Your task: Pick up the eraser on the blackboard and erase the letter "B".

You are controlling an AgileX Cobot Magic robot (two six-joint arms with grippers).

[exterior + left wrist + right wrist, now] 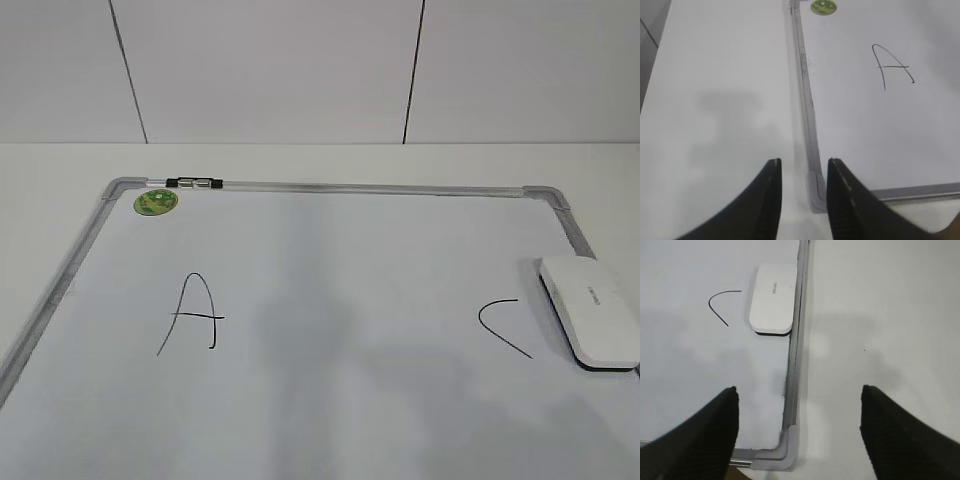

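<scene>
The blackboard [340,270] is a white board with a silver-grey frame, lying flat on the table. The white eraser [592,310] lies on it at the right edge, felt side down; it also shows in the right wrist view [771,297]. No letter "B" shows in any view; the board between the black "A" [195,312] and the angular "C" [503,325] is bare. My left gripper [804,162] is open and empty above the board's near left corner. My right gripper [799,392] is wide open and empty above the near right corner, well short of the eraser.
A round green sticker [157,201] sits at the board's far left corner, beside a small black clip [193,183] on the top frame. White table surrounds the board [715,100]. A white panelled wall [300,70] stands behind.
</scene>
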